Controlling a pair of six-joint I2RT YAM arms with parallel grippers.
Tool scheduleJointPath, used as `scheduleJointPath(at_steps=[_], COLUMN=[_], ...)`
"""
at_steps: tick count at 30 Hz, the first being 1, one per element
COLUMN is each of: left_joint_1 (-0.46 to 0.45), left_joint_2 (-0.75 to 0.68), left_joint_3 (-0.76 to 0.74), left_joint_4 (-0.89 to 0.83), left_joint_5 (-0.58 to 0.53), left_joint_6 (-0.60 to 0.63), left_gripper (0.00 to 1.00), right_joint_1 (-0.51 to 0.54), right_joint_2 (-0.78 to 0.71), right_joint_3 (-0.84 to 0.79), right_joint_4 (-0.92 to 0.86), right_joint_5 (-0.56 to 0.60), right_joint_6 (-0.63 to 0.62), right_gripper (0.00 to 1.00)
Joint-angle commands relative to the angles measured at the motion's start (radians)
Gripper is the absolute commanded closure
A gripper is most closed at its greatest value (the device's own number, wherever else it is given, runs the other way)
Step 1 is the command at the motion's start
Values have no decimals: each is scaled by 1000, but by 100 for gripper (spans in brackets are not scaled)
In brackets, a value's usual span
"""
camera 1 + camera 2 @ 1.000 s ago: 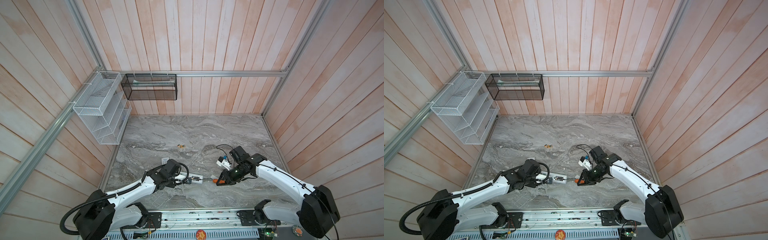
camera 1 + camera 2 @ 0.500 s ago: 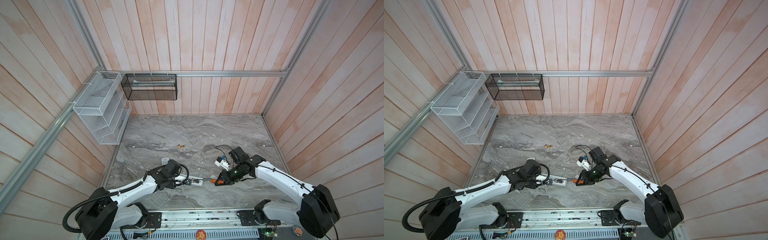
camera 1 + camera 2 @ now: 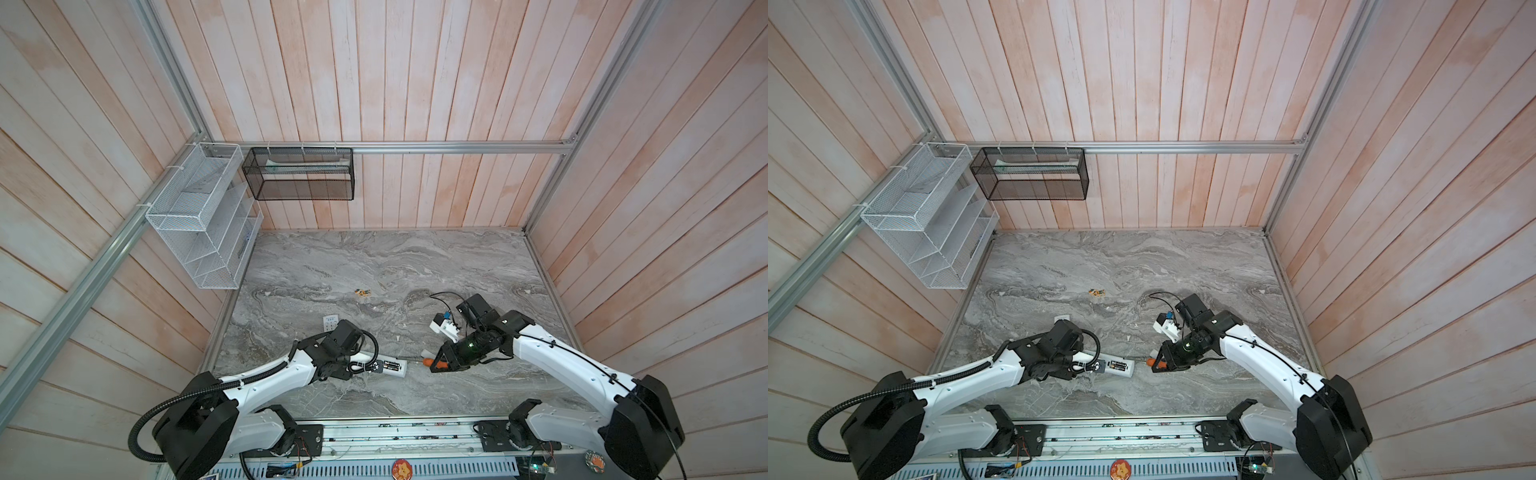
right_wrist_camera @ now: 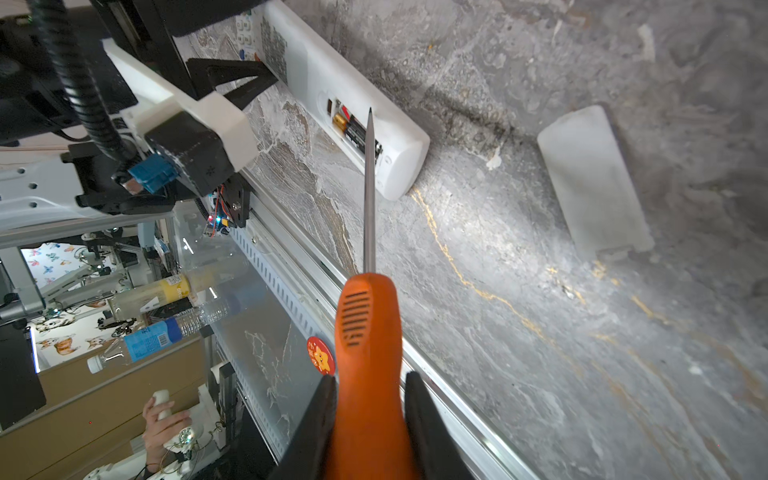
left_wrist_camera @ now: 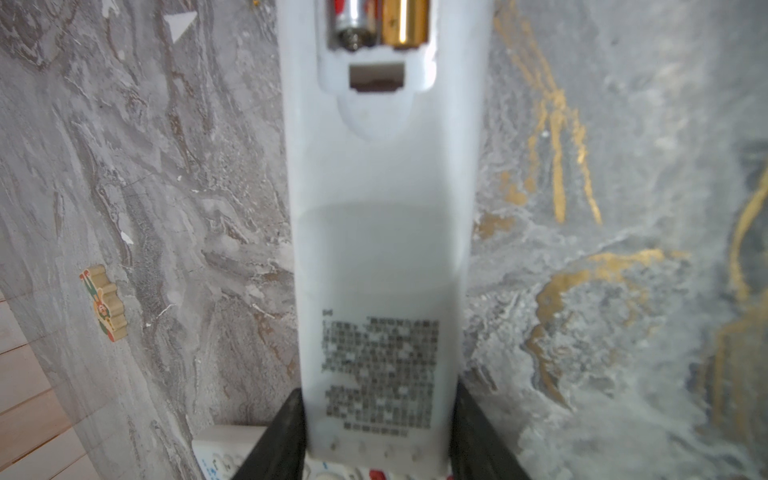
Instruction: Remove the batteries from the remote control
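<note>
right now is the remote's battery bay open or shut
Open: the remote control shows its batteries exposed in the bay, and the cover lies apart on the table.

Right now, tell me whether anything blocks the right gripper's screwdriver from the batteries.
Nothing visible does. The cover lies aside on the table, the batteries sit exposed in the open remote, and the screwdriver in the right gripper points at them.

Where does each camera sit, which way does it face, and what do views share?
Both top views: high above the base, looking down on the table; left arm and right arm show.
Left wrist: on the left arm, facing along the remote to its batteries; left gripper clamps it.
Right wrist: on the right arm, facing along the screwdriver at the remote; right gripper holds its handle.
Shared: all show the remote and batteries.
</note>
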Motion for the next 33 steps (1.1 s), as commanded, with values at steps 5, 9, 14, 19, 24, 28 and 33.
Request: scheduleJointPath(at_steps=[5,9,14,19,24,28,33], left_joint_1=[-4,-5,-5,-5,-5,-6,-8], left_joint_2=[0,-8,-11,-10,-13,-15,-10], left_joint_3=[22,18,19,20,19,18,20], left_joint_4=[-7,-5,-3,0,-1,0,0], left_joint_5=[-2,-4,-7,-10,-16,-17,-18], left_joint_6=[4,2,-1,-5,-12,-13,-14], left_gripper=[92,92,92,92,91,92,91], right_joint_1=[10,10,10,10,10,10,2], right_joint_2=[-13,10,27,15,-58,-89,-77], right_joint_3=[-13,-7,-13,-39,-58,-74,-85], right_joint_4=[-75,-64,-64,-50,4,-6,8], right_joint_5=[37,39,34,15,-71,-64,-48], right_joint_6=[20,12,7,28,109,127,127], right_gripper=[100,100,100,100,100,100,100])
